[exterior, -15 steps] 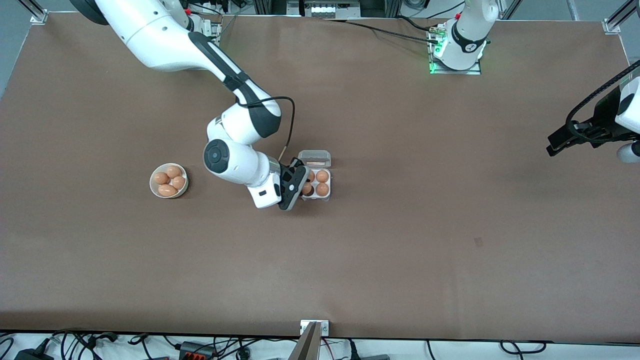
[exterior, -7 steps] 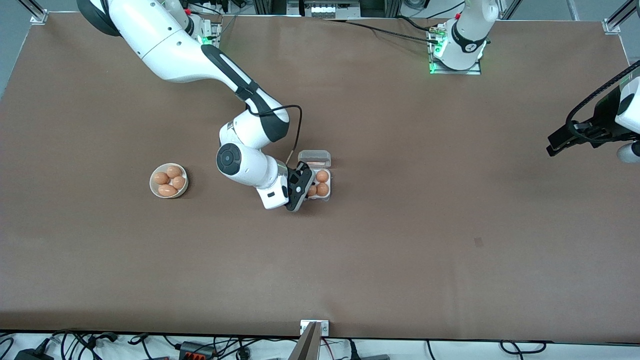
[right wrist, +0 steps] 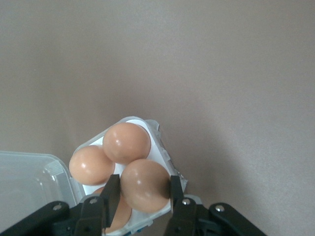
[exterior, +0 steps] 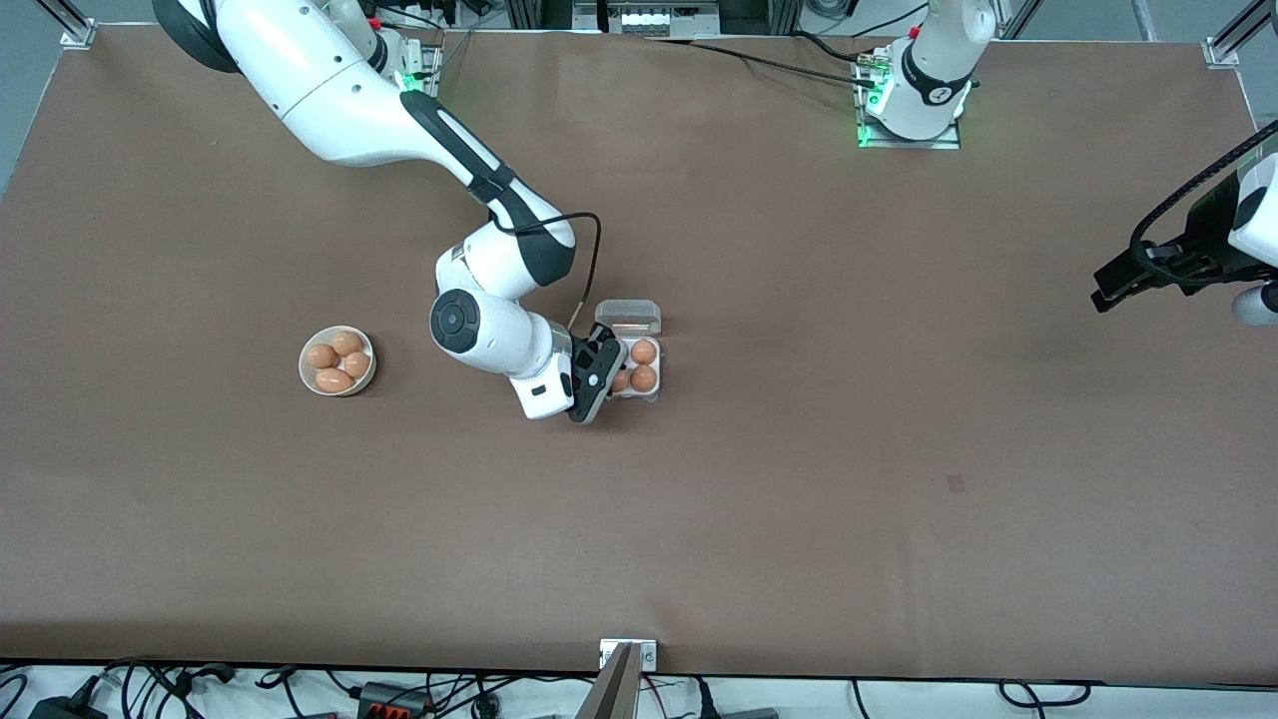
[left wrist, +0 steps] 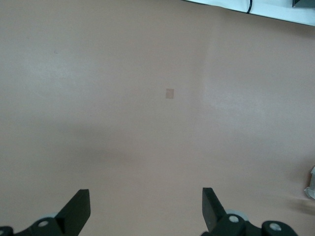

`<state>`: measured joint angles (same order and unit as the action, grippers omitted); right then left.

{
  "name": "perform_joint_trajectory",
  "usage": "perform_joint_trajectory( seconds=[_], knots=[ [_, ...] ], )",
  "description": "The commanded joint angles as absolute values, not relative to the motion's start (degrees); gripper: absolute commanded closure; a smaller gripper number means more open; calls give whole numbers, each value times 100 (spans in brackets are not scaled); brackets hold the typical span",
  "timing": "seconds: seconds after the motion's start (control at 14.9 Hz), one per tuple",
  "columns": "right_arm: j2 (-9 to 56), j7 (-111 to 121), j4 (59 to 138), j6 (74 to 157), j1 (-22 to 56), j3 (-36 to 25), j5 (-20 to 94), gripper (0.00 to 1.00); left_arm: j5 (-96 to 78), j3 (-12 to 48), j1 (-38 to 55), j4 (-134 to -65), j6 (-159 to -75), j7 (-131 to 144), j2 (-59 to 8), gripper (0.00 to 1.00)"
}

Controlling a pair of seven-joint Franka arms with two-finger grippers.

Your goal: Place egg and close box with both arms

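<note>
The small square white egg carton [exterior: 637,367] with its clear hinged plastic lid [exterior: 628,316] laid open sits near the middle of the brown surface [exterior: 799,449]. The right pincer [right wrist: 142,191] is over the carton's cell at the corner toward the right arm's end, nearer the front camera, pinching a brown egg [right wrist: 145,185] between its black fingers [right wrist: 110,191]. In the right wrist view three other brown eggs fill the remaining cells, one mostly hidden under the held egg and the fingers. From the front camera the pincer body covers half the carton, so only two eggs show fully.

A round white bowl [exterior: 337,360] of brown eggs stands toward the right arm's end.

The left pincer [left wrist: 145,209], spread wide and empty, waits over bare surface at the left arm's end; its arm is cut off by the front view's edge.
</note>
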<state>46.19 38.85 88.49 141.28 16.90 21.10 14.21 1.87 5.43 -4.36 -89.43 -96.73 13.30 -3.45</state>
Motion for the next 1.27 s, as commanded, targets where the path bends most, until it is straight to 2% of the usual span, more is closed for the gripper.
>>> perform_joint_trajectory(
  seconds=[0.0,0.07,0.13,0.27,0.54,0.94,1.21],
  knots=[
    [4623,3902,8842,14080,1687,2144,1389,84,114,563,-466,-8842,-9624,1380,-352,0],
    [4623,3911,8850,14080,1679,2145,1389,84,114,563,-466,-8842,-9624,1380,-352,0],
    [4623,3920,8842,14080,1679,2145,1389,77,123,563,-466,-8842,-9624,1380,-360,0],
    [4614,3797,8842,14080,1679,2145,1433,0,123,563,-466,-8842,-9624,1380,-360,0],
    [4457,3744,8772,13827,1626,2136,1450,0,123,563,-466,-8842,-9633,1380,-360,0],
    [3333,1770,8578,12220,1100,1970,1380,0,132,562,-431,-8842,-9624,1380,-378,0],
    [3138,-101,7904,10877,1063,1460,1345,0,132,563,-457,-8859,-9580,1380,-387,0]
  ],
)
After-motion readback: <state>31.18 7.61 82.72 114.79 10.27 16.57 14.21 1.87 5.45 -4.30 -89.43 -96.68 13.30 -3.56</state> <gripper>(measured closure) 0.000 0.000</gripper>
